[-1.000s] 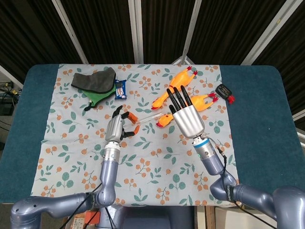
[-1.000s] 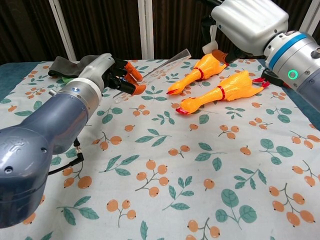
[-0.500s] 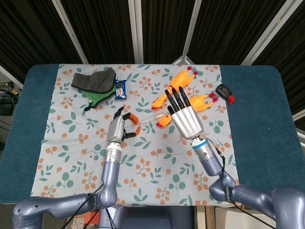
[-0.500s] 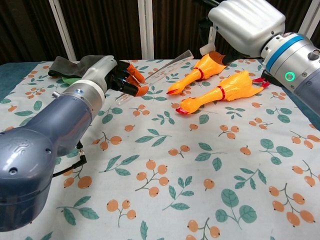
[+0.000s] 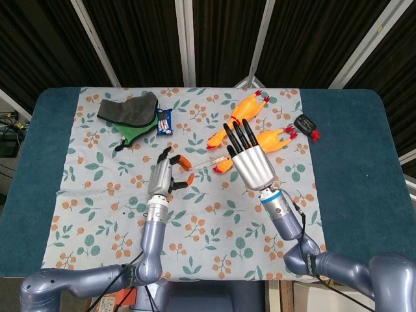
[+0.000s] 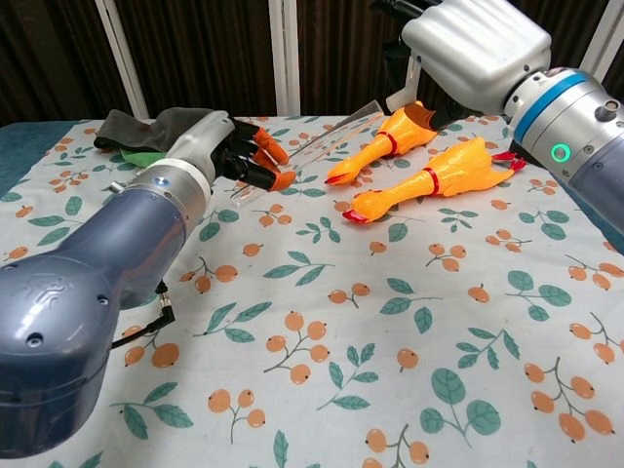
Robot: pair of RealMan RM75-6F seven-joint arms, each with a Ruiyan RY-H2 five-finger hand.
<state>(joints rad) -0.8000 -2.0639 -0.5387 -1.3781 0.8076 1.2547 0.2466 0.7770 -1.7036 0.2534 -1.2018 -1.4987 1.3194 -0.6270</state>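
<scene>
My left hand (image 5: 162, 175) (image 6: 226, 154), with orange fingertips (image 6: 276, 168), grips the near end of a clear plastic tube (image 5: 209, 158) (image 6: 336, 121) that slants away toward the right. My right hand (image 5: 250, 160) (image 6: 473, 44) hovers with its fingers stretched out and apart, holding nothing, just beyond the tube's far end. Under and behind it lie two orange rubber chickens: one (image 5: 246, 110) (image 6: 395, 135) farther back, the other (image 5: 273, 138) (image 6: 439, 178) to its right. The right hand hides part of both in the head view.
A floral cloth (image 5: 214, 227) covers the middle of the blue table (image 5: 351, 169). At the back left lie a grey and green fabric bundle (image 5: 130, 112) (image 6: 132, 127) and a small blue packet (image 5: 164, 121). A black and red gadget (image 5: 305, 124) sits at the right.
My left hand has shifted slightly right with the tube in it. My right hand has drifted left and nearer, closer to the tube's far end. The chickens have not moved.
</scene>
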